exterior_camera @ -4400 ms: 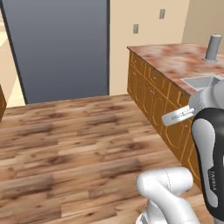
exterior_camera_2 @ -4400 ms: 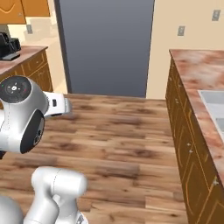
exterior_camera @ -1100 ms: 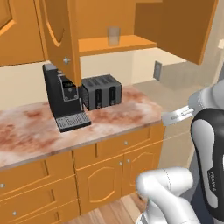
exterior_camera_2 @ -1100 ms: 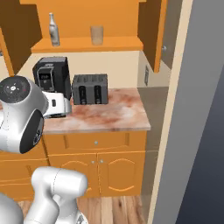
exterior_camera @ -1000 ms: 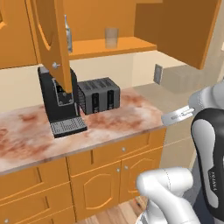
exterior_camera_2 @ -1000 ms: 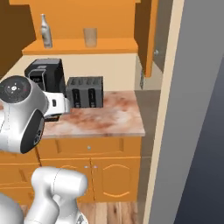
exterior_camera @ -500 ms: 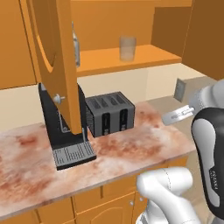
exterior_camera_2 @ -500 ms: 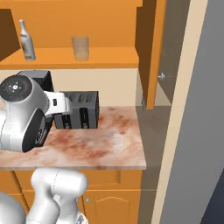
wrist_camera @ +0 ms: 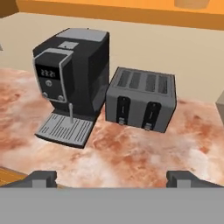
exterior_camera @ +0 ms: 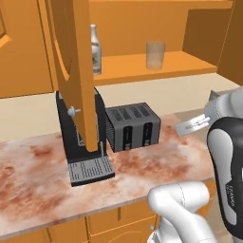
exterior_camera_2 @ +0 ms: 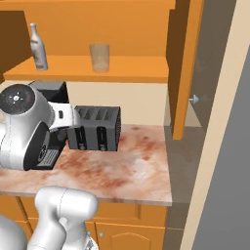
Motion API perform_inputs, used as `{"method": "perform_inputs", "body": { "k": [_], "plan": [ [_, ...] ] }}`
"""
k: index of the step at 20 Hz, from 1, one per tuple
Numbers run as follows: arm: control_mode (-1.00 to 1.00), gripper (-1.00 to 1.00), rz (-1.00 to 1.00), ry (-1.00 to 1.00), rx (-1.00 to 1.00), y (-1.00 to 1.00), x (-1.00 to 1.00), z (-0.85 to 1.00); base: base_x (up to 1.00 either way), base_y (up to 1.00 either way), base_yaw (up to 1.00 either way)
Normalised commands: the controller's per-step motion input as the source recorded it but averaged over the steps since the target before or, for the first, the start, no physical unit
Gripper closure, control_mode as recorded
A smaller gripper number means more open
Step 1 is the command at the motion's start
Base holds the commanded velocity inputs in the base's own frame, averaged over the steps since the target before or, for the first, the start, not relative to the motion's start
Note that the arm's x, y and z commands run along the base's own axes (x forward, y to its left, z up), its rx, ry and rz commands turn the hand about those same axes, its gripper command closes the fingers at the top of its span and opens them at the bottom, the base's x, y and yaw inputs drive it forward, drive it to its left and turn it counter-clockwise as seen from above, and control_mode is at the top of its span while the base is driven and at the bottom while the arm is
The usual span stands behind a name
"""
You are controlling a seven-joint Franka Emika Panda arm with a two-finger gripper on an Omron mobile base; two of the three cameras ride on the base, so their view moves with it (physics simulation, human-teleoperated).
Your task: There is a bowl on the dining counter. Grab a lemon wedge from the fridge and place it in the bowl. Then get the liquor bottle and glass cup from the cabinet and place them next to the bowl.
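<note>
Facing the open cabinet [exterior_camera_2: 183, 68] for the fetch step, gripper [wrist_camera: 111, 178] spread wide and empty above the counter [wrist_camera: 131, 153], bottle [exterior_camera_2: 38, 48] and glass [exterior_camera_2: 99, 57] on the shelf [exterior_camera_2: 88, 68], next move likely a raised reach to the bottle

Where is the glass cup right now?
The glass cup stands on the open cabinet shelf, to the right of the bottle. It is above the toaster on the counter.
</note>
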Motion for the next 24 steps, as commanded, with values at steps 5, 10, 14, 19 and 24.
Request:
{"method": "perform_inputs", "body": {
  "k": [5,10,14,19,24],
  "plan": [
    [-1.00,-1.00,0.01,-0.17,-0.25,0.31,0.16,0.40,0.00,0.00,0.00],
    [-1.00,-1.00,0.00,-0.19,-0.34,0.03,0.39,0.96,0.00,0.00,0.00],
    [-1.00,-1.00,0.00,-0.15,-0.33,0.13,0.52,0.95,0.00,0.00,0.00],
    [-1.00,-1.00,-0.02,-0.05,-0.28,0.17,0.82,0.62,0.00,0.00,0.00],
    [-1.00,-1.00,-0.04,0.06,-0.25,-0.14,1.00,0.20,0.00,0.00,0.00]
  ]
}}
